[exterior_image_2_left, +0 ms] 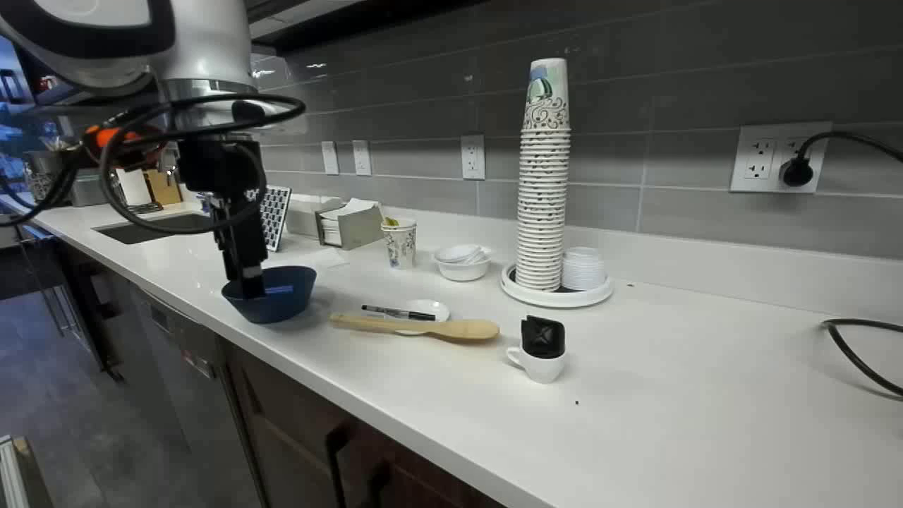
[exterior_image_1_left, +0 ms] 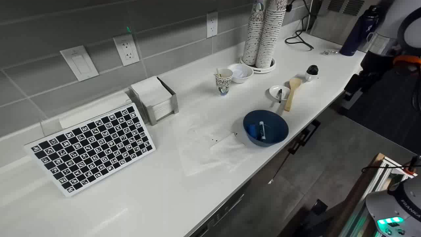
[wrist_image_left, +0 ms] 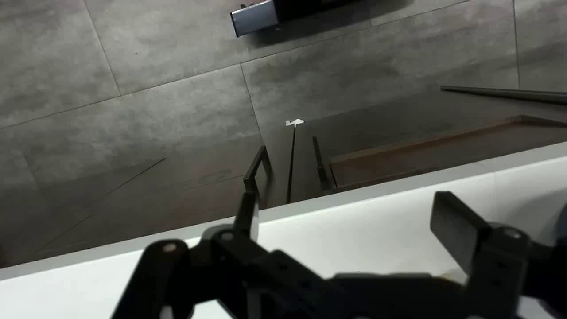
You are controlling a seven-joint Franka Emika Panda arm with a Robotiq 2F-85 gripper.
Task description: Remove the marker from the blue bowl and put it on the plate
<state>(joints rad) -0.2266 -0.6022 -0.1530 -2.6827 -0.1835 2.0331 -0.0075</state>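
Observation:
The marker (exterior_image_1_left: pixel 262 130) is a slim pale stick leaning inside the blue bowl (exterior_image_1_left: pixel 279 129), beside a blue block (exterior_image_1_left: pixel 252 130). The bowl also shows in an exterior view (exterior_image_2_left: pixel 291 303), where the marker is hidden; only the bowl's edge shows in the wrist view (wrist_image_left: pixel 562 227). The small white plate (exterior_image_1_left: pixel 274 90) has a black pen (exterior_image_1_left: pixel 280 95) across it; it shows also in an exterior view (exterior_image_2_left: pixel 439 308). My gripper (wrist_image_left: pixel 345 208) is open and empty above the counter's front edge. It is apart from the bowl, at the right in an exterior view (exterior_image_1_left: pixel 350 89).
A wooden spoon (exterior_image_1_left: pixel 292 93) lies beside the plate. A white mug (exterior_image_2_left: pixel 542 367) holds a black object. Tall cup stacks (exterior_image_1_left: pixel 263 36), a lid bowl (exterior_image_1_left: pixel 241 74), a patterned cup (exterior_image_1_left: pixel 223 82), a napkin holder (exterior_image_1_left: pixel 161 105) and a checkered board (exterior_image_1_left: pixel 92 148) stand toward the wall.

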